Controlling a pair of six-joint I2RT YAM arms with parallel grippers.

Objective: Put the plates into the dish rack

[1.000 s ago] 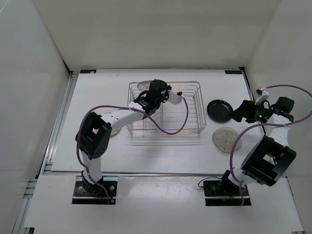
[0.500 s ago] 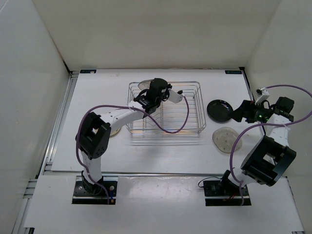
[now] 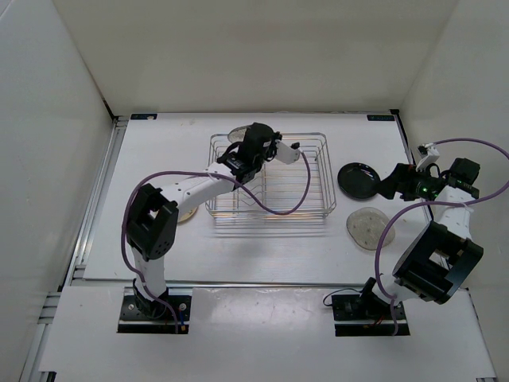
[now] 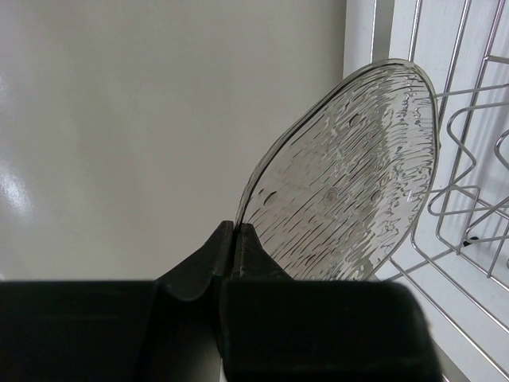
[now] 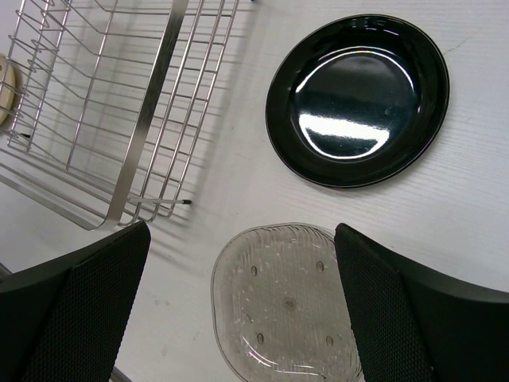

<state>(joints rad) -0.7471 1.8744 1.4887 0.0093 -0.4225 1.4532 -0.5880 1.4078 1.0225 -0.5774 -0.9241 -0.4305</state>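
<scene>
**Left gripper (image 4: 235, 239) pinched grey plate (image 4: 350, 175) beside rack (image 4: 469, 159)**

Its jaws clamped the tilted plate's rim, rack wires just right of them. The right gripper's (image 5: 238, 310) jaws stood spread above a second grey plate (image 5: 282, 318), a black plate (image 5: 358, 99) just beyond.

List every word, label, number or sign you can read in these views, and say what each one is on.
None can be read.
The black plate, the held clear plate and the dish rack show no print.
Two small dark tags at the far corners of the table are too small to tell whether they carry text.
</scene>
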